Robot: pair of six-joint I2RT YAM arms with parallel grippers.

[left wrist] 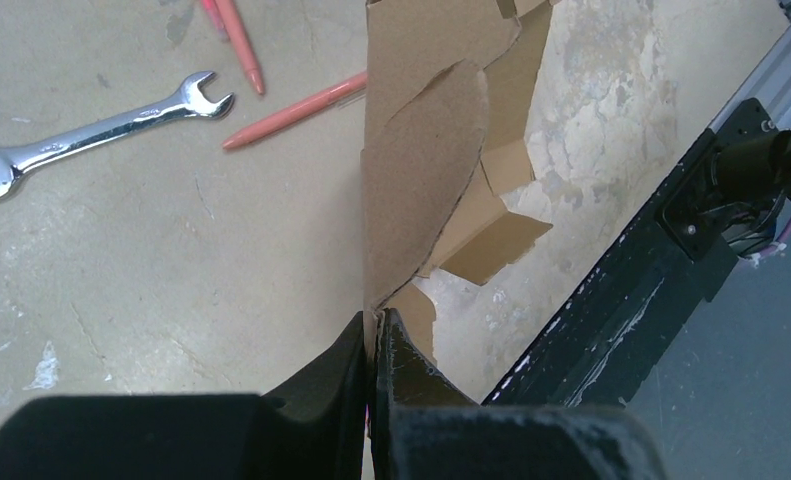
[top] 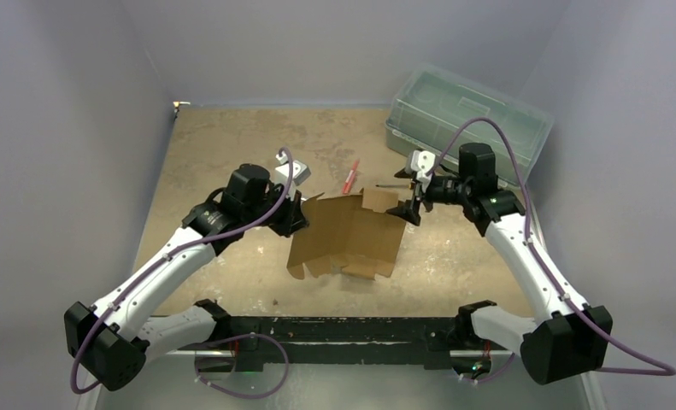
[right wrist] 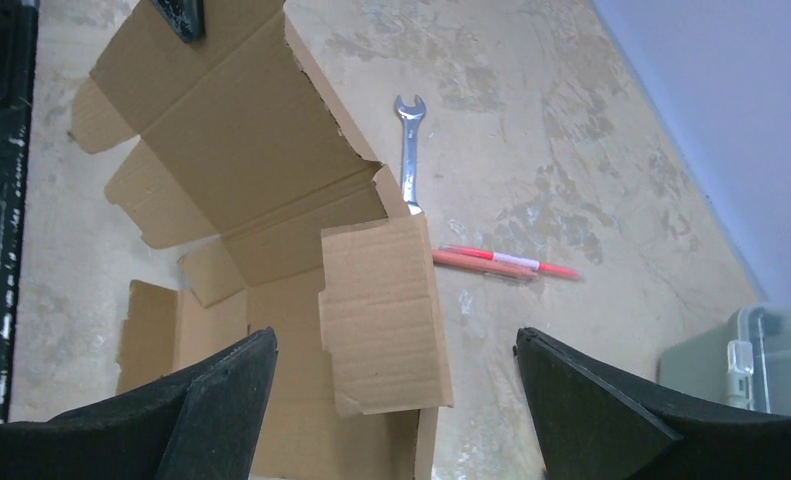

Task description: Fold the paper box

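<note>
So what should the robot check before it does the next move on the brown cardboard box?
1. Left gripper shut on the edge of the plain brown cardboard box sheet: ok.
2. Right gripper wide open: ok.
3. Upright cardboard flap sits between the right fingers, not pinched: ok.
4. Silver wrench and orange-red pens lie beside the sheet, not on it: ok.
5. Box folded shut: not ok, flaps spread out.
</note>
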